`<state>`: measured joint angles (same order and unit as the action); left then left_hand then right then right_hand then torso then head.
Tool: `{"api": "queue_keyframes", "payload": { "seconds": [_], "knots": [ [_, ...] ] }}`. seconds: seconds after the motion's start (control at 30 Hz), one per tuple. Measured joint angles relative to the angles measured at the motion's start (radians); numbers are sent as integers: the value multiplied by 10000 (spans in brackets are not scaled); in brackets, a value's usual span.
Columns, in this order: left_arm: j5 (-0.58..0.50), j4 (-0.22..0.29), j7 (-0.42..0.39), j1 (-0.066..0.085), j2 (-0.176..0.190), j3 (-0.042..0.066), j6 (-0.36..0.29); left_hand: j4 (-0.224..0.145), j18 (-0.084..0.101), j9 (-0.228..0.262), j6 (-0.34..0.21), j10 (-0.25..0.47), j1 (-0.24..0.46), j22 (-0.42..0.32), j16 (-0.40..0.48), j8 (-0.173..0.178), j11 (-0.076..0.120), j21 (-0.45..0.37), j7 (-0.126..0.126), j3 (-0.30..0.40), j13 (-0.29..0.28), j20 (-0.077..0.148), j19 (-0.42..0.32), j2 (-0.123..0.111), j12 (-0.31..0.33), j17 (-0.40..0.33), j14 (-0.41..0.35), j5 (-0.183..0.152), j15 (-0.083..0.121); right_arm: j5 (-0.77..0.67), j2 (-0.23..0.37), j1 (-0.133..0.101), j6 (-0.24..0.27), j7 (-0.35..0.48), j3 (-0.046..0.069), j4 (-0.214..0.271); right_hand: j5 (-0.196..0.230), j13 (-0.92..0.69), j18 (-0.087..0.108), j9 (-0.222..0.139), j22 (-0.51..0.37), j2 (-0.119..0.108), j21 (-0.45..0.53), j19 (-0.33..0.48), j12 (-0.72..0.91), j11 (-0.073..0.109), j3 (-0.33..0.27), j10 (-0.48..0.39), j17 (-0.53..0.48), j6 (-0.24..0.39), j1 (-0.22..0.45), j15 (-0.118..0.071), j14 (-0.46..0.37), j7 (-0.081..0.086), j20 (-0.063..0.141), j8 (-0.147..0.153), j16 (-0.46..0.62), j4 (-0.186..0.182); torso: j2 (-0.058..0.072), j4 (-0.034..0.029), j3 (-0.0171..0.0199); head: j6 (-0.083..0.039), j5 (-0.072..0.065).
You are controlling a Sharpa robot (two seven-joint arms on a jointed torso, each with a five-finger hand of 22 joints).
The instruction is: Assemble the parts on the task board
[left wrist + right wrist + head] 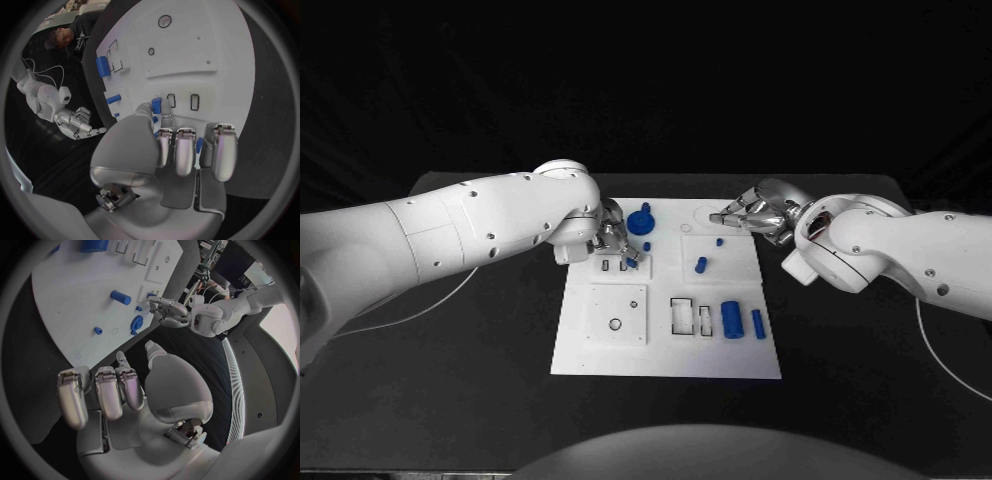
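Observation:
The white task board lies in the middle of the black table. My left hand hovers over the board's far left part and pinches a small blue part between thumb and fingers, just above two narrow slots. My right hand hangs over the board's far right corner with nothing in it, its fingers side by side and the thumb apart. On the board lie a round blue knob, a short blue peg, a thick blue cylinder and a slimmer one.
A square insert with two holes sits at the board's near left, and rectangular cut-outs lie beside the cylinders. Thin white cables trail over the black table on both sides.

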<state>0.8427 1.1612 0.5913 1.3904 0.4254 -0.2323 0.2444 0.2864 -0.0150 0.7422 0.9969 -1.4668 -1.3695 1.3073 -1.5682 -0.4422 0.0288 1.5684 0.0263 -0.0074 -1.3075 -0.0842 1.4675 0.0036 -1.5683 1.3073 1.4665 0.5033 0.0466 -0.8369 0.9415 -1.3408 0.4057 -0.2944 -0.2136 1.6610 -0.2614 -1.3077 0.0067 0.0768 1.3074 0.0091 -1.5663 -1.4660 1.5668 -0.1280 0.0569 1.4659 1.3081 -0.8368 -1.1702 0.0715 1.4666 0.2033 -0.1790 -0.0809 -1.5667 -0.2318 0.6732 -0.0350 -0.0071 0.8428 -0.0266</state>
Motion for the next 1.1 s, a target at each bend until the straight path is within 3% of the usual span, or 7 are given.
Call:
{"api": "queue_keyframes", "payload": {
  "seconds": [0.23, 0.67, 0.83, 1.1],
  "knots": [
    [-4, 187, -13, 29, 282, 16, -52, 7, 1, 3, 1, 0, -188, 0, 0, 58, 0, 0, 1, 48, 0, 36, -37, -76, 0, -1, 0, -2, 0, -8, 14, 11, 0, -4, -1, -23, 0, 1, 0, -1, 0, 0, 0, 0, 0, 0, 0, 0, -1, 0, 0, 0, 0, 0, 0, 0, 0, 0, -3, -12, 5, 4, -19],
    [23, 869, 205, 507, 957, 158, -77, -23, 1, 3, 38, 0, -362, 8, 0, 64, -1, 0, 38, 134, 1, 36, -37, -193, 0, 8, 0, 48, -1, -14, 32, 24, 3, -12, -4, -64, 0, 2, 0, -2, 7, 0, 0, 0, 0, 0, 0, 0, -3, 0, 0, 0, 0, 0, 0, 0, 0, 0, -3, 1, 8, 40, -6],
    [51, 923, 413, 539, 965, 84, -8, 4, 2, 3, 38, 0, -387, 8, 0, 69, -1, 0, 38, 160, 1, 35, -37, -168, 0, 7, 0, 48, 0, -15, 23, 35, 6, -17, -7, -84, 0, 2, 0, -2, 7, 0, 0, 0, 0, 0, 0, 0, -3, 0, 0, 0, 0, 0, 0, 0, 0, 0, -3, -5, 6, 48, 5],
    [154, 842, 794, 552, 732, 53, 237, 4, 1, 3, 74, 0, -438, 7, 0, 116, -2, 0, 74, 160, 0, 35, -37, -172, 0, 6, -9, 47, 63, -17, 7, 61, 6, -18, -8, -94, 0, 2, 0, -3, 6, 0, 0, 0, 0, 0, 0, 0, -4, 0, 0, 0, 0, 0, 0, 0, 0, 0, -3, 2, 1, 48, 23]
  ]
}}
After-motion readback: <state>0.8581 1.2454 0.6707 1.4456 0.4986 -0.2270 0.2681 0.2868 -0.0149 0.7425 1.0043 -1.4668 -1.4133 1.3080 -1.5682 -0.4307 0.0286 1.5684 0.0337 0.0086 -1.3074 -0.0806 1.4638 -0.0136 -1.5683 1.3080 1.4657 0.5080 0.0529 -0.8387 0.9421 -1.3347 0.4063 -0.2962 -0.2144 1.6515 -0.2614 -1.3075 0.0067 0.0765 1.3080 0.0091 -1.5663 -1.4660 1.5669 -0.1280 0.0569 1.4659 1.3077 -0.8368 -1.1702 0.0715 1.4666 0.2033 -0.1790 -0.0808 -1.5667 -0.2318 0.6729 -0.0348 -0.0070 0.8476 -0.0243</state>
